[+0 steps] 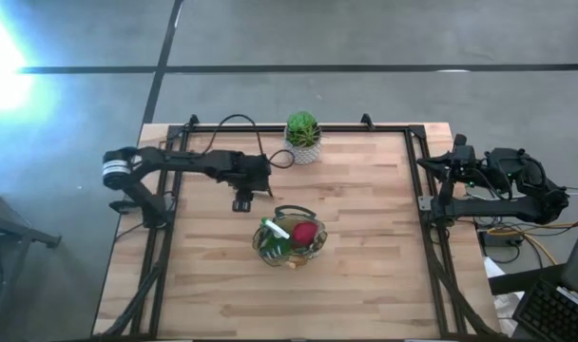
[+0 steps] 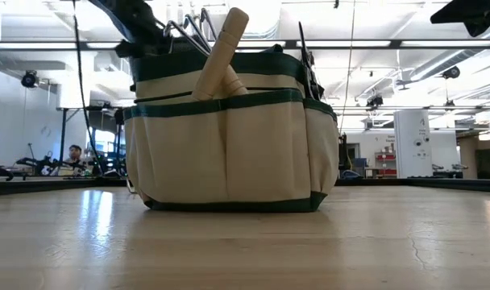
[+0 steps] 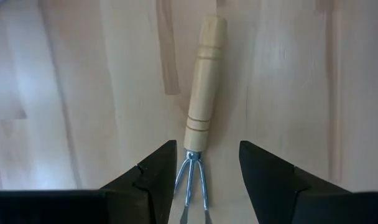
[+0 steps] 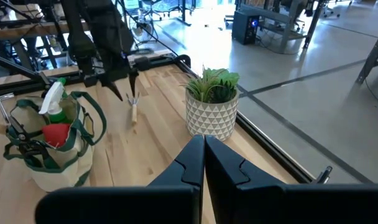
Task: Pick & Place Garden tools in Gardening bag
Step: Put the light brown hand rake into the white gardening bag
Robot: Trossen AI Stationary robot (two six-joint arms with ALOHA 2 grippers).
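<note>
A rake point(image 3: 204, 93) with a pale wooden handle and metal tines lies flat on the table. My left gripper point(image 3: 207, 180) is open above it. Its fingers stand on either side of the tines point(image 3: 192, 180), and I see no touch. In the high view this gripper point(image 1: 241, 202) is just left of and beyond the beige, green-trimmed gardening bag point(image 1: 289, 237). The bag stands upright and holds a green spray bottle point(image 1: 273, 231) and a red item point(image 1: 304, 233). A wooden handle point(image 2: 221, 56) sticks up out of it. My right gripper point(image 4: 204, 162) is shut and empty at the table's right edge point(image 1: 458, 157).
A green plant in a white patterned pot point(image 1: 303, 138) stands at the table's far edge, beyond the bag. A black frame rail point(image 1: 422, 180) runs along the table's sides. Bare wood point(image 1: 365, 209) lies between the bag and the right arm.
</note>
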